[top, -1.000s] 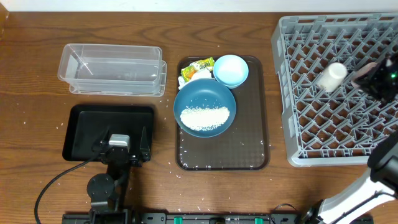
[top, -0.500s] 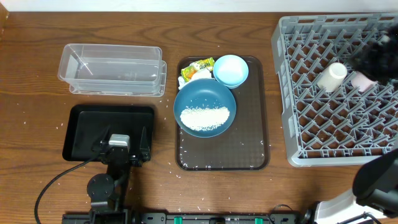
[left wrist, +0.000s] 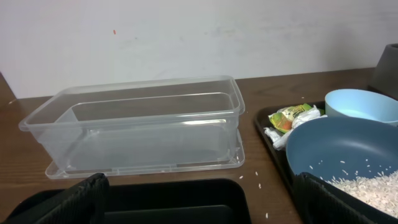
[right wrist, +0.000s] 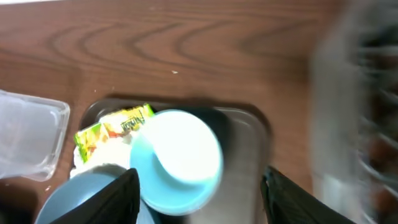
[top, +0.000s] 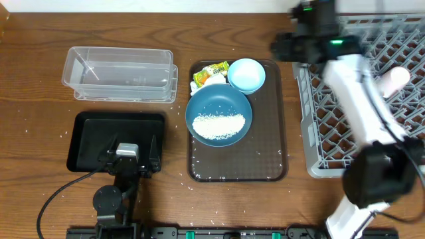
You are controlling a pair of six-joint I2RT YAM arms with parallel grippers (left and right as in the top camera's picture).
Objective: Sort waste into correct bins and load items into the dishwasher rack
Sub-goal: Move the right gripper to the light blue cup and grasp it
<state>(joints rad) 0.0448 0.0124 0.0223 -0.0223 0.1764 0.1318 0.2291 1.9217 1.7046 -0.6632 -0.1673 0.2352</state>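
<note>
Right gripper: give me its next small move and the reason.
Probably lower the right gripper straight toward the light-blue bowl. Its jaws stand open and empty, and the wrist view shows the bowl between them. The bowl is on the brown tray, not yet in the grey rack.

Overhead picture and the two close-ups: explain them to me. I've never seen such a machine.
Two robot arms work at a table. One camera looks down from above; one sits on each wrist. The left claw hangs open over the black tray, near the clear tub. The right claw, open and empty, is behind and to the right of the light-blue bowl. That bowl, a wrapper and a dark-blue dish of rice sit on the brown tray. A pink cup lies in the grey rack.
</note>
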